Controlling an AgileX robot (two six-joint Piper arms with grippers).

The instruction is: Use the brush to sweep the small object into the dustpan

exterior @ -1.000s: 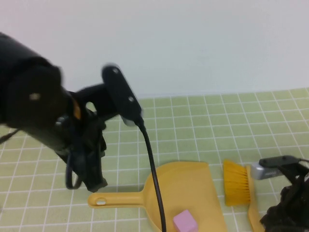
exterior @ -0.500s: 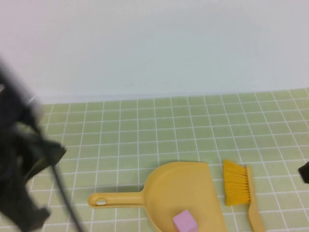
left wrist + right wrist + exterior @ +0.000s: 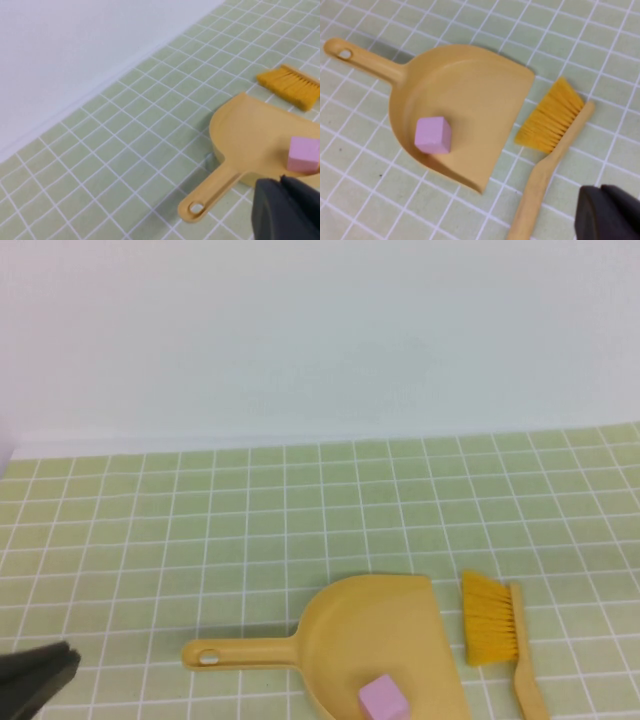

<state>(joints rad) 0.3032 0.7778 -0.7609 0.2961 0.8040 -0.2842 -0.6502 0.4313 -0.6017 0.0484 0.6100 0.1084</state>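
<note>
The yellow dustpan lies flat on the green tiled table, handle pointing left. A pink cube sits inside the pan; it also shows in the left wrist view and the right wrist view. The yellow brush lies on the table just right of the pan, bristles away from me, held by nothing. My left gripper is shut and empty, raised near the pan's handle side. My right gripper is shut and empty, raised high above the table, not touching the brush.
A white wall rises behind the far edge of the tiled table. A dark part of my left arm shows at the lower left corner of the high view. The right arm is outside the high view.
My left arm has pulled back from above the dustpan handle to the lower left corner. My right arm has drawn out of the high view. Dustpan, cube and brush have not moved.
</note>
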